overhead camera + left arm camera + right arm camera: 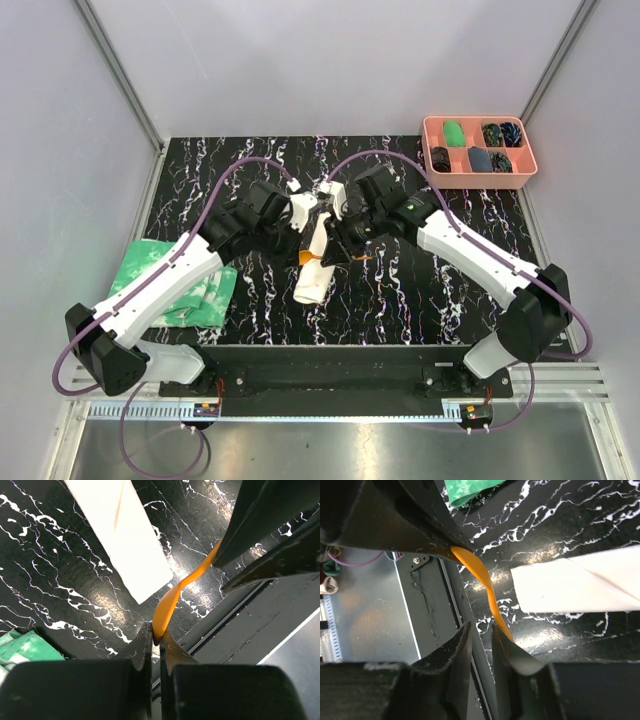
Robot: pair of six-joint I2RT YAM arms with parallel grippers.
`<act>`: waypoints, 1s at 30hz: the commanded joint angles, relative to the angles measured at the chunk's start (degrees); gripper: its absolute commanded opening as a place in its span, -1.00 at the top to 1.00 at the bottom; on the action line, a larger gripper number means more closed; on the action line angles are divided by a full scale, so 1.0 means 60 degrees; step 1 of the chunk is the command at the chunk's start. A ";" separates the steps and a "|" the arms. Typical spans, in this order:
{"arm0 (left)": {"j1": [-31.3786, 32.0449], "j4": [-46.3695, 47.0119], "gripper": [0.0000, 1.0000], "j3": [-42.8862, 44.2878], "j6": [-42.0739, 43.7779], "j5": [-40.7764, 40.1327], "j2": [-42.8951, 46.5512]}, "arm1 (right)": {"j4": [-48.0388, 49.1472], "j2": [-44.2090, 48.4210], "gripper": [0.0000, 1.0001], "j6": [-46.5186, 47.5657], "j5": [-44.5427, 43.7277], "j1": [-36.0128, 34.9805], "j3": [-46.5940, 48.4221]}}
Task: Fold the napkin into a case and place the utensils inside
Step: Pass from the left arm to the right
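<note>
- Pink compartment tray point(479, 146): sits at the far right corner of the black marbled table point(430, 275). One compartment holds a green item point(455, 132). The others hold dark and blue-grey items, too small to identify.
- Case point(312, 272): the cream-white cloth, folded to a narrow strip, lies flat at table centre between the two arms. Its near end points toward the arm bases.
- Orange spoon point(172, 592): outside the case, held above the table over the strip. It spans the gap between the two grippers.
- Left gripper point(156, 630): jaws closed tight on the broad end of the orange spoon.
- Right gripper point(481, 630): jaws parted by a narrow gap, with the table edge visible through it. The slim end of the spoon rests against the outer face of one of its fingers point(510, 652), not in the gap.
- Green-and-white mottled cloth point(170, 285): lies crumpled at the left table edge, well apart from the case.
</note>
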State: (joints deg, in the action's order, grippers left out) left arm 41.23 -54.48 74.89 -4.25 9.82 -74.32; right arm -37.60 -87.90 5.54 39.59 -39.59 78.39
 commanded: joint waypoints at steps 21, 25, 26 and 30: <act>-0.0485 0.0320 1.00 -0.0178 0.0474 0.1277 0.0434 | 0.0555 0.0631 -0.11 -0.0396 -0.0973 0.0007 -0.0087; -0.0485 0.0305 1.00 -0.0177 0.0547 0.1570 0.0551 | 0.0423 0.0412 -0.12 -0.0294 -0.1164 0.0051 0.0001; -0.0485 0.0262 1.00 -0.0177 0.0547 0.1658 0.0580 | 0.0423 0.0310 -0.13 -0.0265 -0.1092 0.0037 0.0001; -0.0485 0.0232 1.00 -0.0221 0.0635 0.2039 0.0596 | 0.0437 0.0147 -0.11 -0.0279 -0.1032 0.0036 0.0104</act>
State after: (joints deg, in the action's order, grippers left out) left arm 38.04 -53.58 73.47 -2.02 14.81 -72.38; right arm -36.14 -86.21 2.31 36.32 -39.79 76.38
